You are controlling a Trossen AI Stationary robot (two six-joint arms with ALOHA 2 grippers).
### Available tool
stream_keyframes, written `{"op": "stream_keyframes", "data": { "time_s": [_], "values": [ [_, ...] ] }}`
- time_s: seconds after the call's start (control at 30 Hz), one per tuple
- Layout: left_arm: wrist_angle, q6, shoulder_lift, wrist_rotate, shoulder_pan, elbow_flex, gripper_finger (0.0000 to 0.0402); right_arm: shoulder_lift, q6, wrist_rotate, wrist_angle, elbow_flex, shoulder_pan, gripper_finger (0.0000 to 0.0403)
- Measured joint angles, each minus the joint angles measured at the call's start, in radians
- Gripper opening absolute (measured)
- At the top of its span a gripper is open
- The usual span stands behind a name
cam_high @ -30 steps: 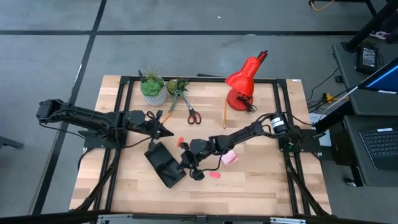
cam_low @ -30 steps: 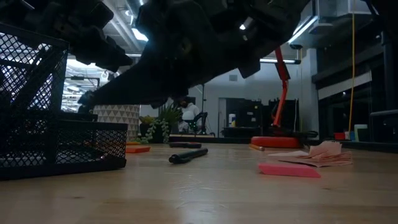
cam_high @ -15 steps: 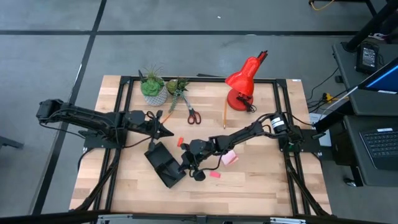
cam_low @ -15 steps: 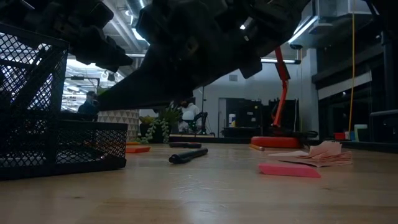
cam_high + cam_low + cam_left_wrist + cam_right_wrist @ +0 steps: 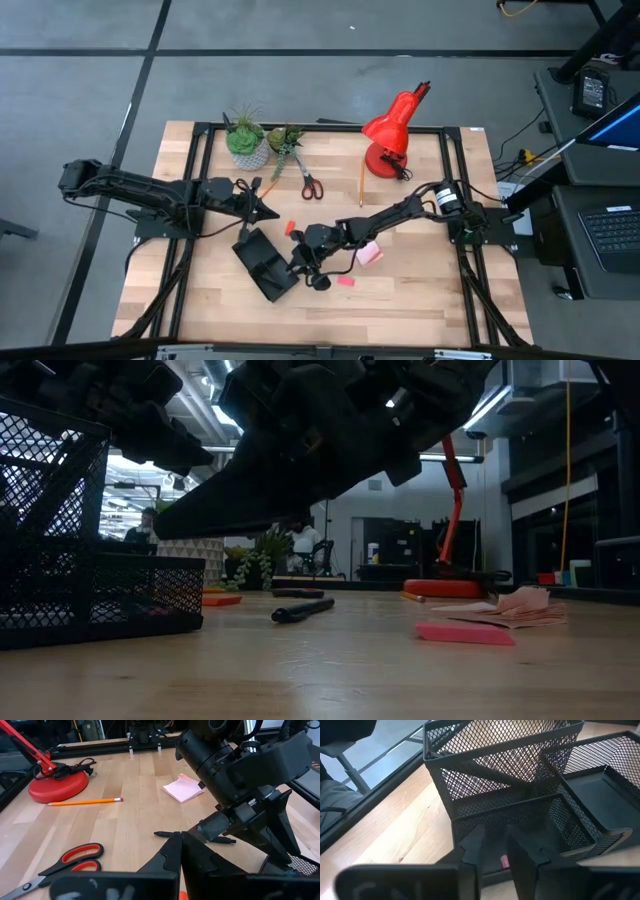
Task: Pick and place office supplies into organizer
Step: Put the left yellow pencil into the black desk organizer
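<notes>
Wooden boards make up the table top, and it sits on a grey floor. Closest to the near edge is a small pink eraser, lying flat on the wood. Just past it is the black mesh organizer, set at a slant near the middle of the table. The right gripper hangs over the organizer's edge with its two dark fingers a little apart, and nothing is pinched between them. A small pink thing shows through the mesh right below those fingers, down inside a low part of the organizer. Beside the right arm lies a pink sticky-note pad, and a black pen rests on the wood next to it. The left gripper points at the organizer from the other side, with its fingers pressed tight together and holding nothing. A little red eraser lies between the two arms. Farther back are red-handled scissors and an orange pencil. At the far edge stand two green potted plants and a red desk lamp. I can't read any words or labels on anything.
</notes>
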Motion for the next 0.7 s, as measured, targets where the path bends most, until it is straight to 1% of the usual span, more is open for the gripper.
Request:
{"op": "stream_keyframes", "data": {
  "time_s": [0.1, 0.2, 0.27, 0.37, 0.43, 0.5, 0.53, 0.6, 0.7],
  "values": [
    [0.0, 0.0, 0.0, 0.0, 0.0, 0.0, 0.0001, -0.009, 0.0, 0.0, -0.016, -0.001, -0.009, 0.0096],
    [0.0, 0.0, 0.0, 0.0, 0.0, 0.0, 0.0002, -0.06, -0.011, 0.001, -0.077, -0.002, -0.028, 0.0094],
    [0.001, -0.005, 0.0, -0.002, 0.0, 0.0, 0.0002, -0.11, -0.049, 0.001, -0.144, -0.001, -0.04, 0.0077],
    [0.006, -0.029, 0.0, -0.014, 0.0, 0.0, 0.0001, -0.183, -0.107, 0.007, -0.235, -0.001, -0.052, 0.0035],
    [0.007, -0.039, 0.0, -0.045, 0.0, 0.0, 0.0002, -0.237, -0.137, 0.05, -0.309, -0.001, -0.053, 0.001],
    [0.008, -0.053, 0.0, -0.077, 0.0, 0.0, 0.0002, -0.28, -0.158, 0.114, -0.362, 0.0, -0.052, 0.0007],
    [0.011, -0.071, 0.0, -0.094, 0.0, 0.0, 0.0002, -0.301, -0.159, 0.129, -0.405, -0.001, -0.052, 0.0006],
    [0.016, -0.101, 0.0, -0.121, 0.0, 0.001, 0.0001, -0.338, -0.163, 0.136, -0.455, -0.001, -0.055, 0.0003],
    [0.015, -0.103, 0.0, -0.158, 0.0, 0.001, 0.0002, -0.397, -0.197, 0.135, -0.527, -0.002, -0.073, 0.0002]
  ]
}}
